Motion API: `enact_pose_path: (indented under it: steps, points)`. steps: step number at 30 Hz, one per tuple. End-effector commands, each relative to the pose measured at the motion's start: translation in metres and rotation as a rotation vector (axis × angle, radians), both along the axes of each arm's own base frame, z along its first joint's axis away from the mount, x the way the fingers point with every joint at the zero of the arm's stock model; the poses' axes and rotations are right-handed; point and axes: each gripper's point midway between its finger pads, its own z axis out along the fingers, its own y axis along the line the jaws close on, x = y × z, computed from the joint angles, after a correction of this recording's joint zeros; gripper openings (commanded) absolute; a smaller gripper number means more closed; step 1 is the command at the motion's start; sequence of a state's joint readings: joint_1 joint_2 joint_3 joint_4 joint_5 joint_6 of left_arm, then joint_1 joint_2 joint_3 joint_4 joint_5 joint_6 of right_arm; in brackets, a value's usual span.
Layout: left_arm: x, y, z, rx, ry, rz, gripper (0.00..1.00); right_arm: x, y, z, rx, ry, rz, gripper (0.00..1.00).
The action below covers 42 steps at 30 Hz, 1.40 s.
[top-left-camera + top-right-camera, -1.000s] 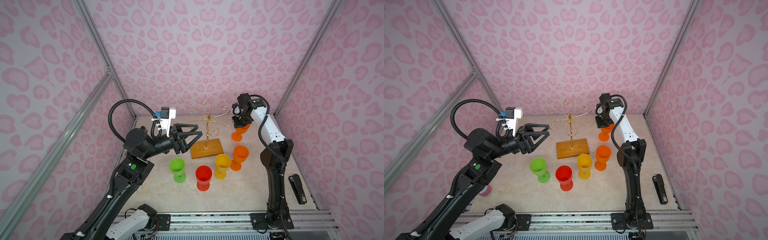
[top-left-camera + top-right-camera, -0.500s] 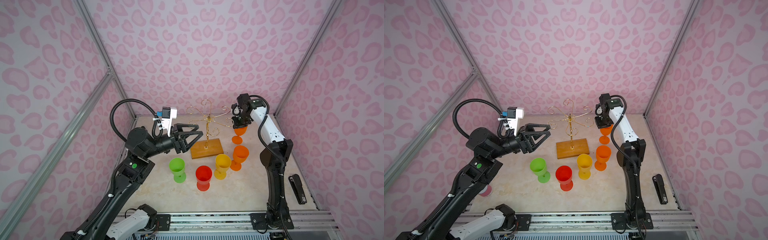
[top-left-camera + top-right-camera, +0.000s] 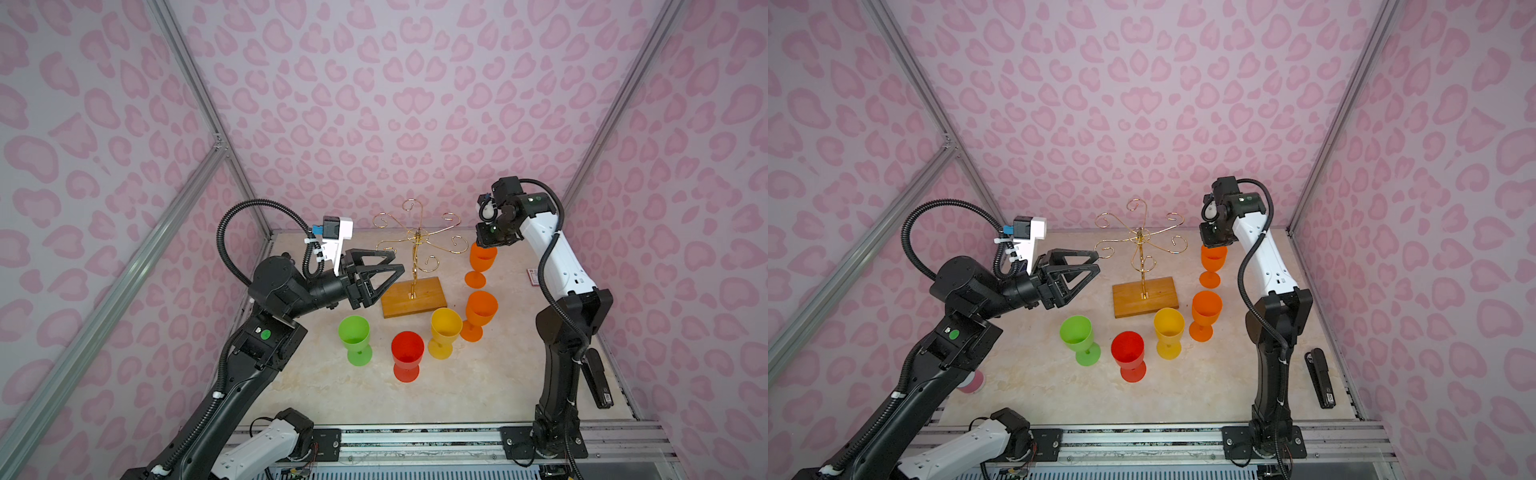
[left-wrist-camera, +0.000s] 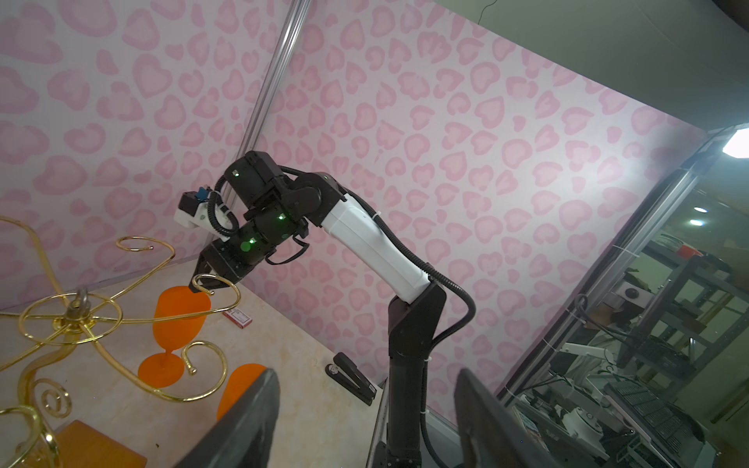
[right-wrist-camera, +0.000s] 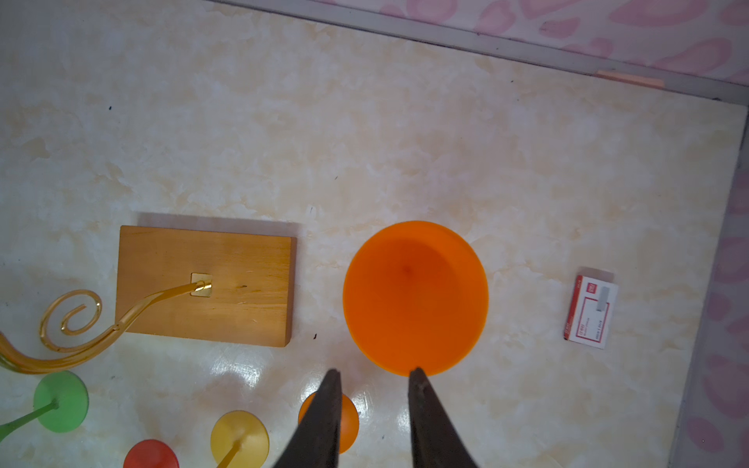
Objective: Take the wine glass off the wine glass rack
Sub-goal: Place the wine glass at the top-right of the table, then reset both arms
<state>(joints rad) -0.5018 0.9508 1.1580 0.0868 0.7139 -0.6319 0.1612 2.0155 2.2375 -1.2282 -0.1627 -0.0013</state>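
On the table (image 3: 478,374), at 3 o'clock from the bare wine glass rack (image 3: 411,297), leave the orange wine glass (image 3: 482,257) upright; raise the right gripper (image 5: 375,372) straight off its rim, fingers (image 5: 423,409) slightly spread, pinching nothing. Hold left gripper (image 3: 399,262) wide-spread, clear.

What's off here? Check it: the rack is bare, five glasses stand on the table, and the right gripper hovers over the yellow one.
The colour is wrong: the right gripper hovers over the far orange glass, not the yellow glass, as the right wrist view shows. The rack is bare and five glasses stand on the table.
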Motion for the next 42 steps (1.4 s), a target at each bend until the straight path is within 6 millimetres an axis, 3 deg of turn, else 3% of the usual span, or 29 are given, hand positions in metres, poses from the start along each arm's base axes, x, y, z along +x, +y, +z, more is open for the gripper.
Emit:
enact_pose_path:
  steps: [1, 4, 8, 12, 14, 16, 20, 27, 32, 42]
  points:
    - [0.004, 0.009, 0.001, 0.016, -0.02, 0.059, 0.7, 0.001, -0.02, 0.017, 0.04, -0.085, -0.073, 0.3]
    - [0.011, 0.026, -0.005, 0.053, -0.028, 0.16, 0.7, -0.014, -0.046, 0.042, 0.098, -0.209, -0.158, 0.29]
    - [0.031, 0.069, -0.016, 0.144, -0.055, 0.449, 0.7, -0.042, -0.078, 0.069, 0.131, -0.469, -0.285, 0.29]
    - [0.061, 0.138, -0.042, 0.291, -0.106, 0.897, 0.7, -0.08, -0.103, 0.054, 0.099, -0.675, -0.405, 0.3]
    - [0.075, 0.174, -0.06, 0.369, -0.105, 1.122, 0.7, -0.094, -0.11, 0.039, 0.094, -0.718, -0.446, 0.3]
    - [0.086, 0.198, -0.076, 0.409, -0.065, 1.259, 0.7, -0.105, -0.118, 0.021, 0.071, -0.746, -0.488, 0.3]
    - [0.113, 0.209, -0.112, 0.497, -0.042, 1.354, 0.71, -0.122, -0.133, -0.011, 0.019, -0.821, -0.547, 0.31]
    - [0.15, 0.219, -0.21, 0.596, 0.002, 1.383, 0.71, -0.129, -0.141, -0.055, -0.015, -0.845, -0.582, 0.31]
    - [0.163, 0.24, -0.27, 0.632, 0.066, 1.371, 0.71, -0.124, -0.144, -0.065, -0.03, -0.866, -0.598, 0.31]
    - [0.175, 0.268, -0.324, 0.637, 0.149, 1.332, 0.7, -0.12, -0.139, -0.095, -0.063, -0.837, -0.544, 0.3]
